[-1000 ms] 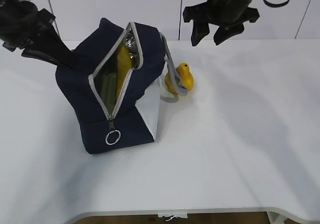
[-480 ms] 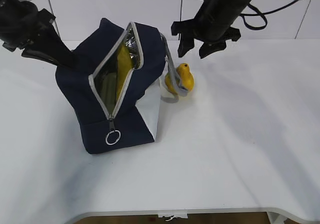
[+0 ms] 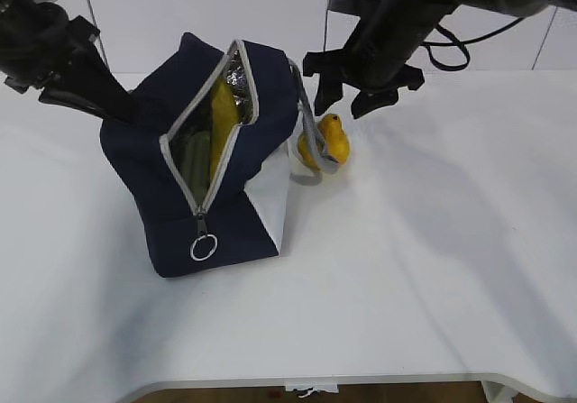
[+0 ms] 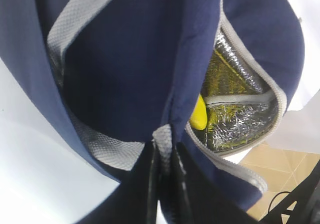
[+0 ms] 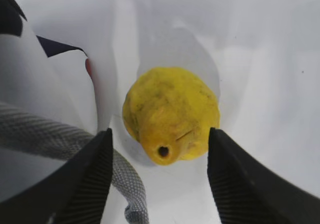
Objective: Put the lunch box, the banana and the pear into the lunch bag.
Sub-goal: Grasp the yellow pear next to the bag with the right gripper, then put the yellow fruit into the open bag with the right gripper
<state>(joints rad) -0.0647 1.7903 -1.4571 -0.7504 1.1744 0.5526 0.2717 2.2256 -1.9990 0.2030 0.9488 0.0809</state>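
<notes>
The navy lunch bag [image 3: 225,205] lies tilted on the white table with its zipper open. The banana [image 3: 221,119] is inside it and shows in the left wrist view [image 4: 198,115]. The lunch box is hidden. The pear [image 3: 326,140] stands on the table just right of the bag, partly behind a grey handle [image 3: 311,132]. My left gripper [image 4: 164,156] is shut on the bag's grey webbing at its far left side [image 3: 108,105]. My right gripper [image 3: 350,95] is open just above the pear. In the right wrist view the pear [image 5: 172,111] lies between the open fingers of that gripper [image 5: 160,176].
The grey handle strap [image 5: 75,144] hangs from the bag's top close to the pear's left side, under my right gripper's left finger [image 5: 80,181]. A metal ring pull [image 3: 204,248] hangs at the bag's front. The table edge [image 3: 361,380] runs along the front.
My right gripper has come down and to the left, from high above the table to just over the pear. The left gripper and the bag have not moved.
</notes>
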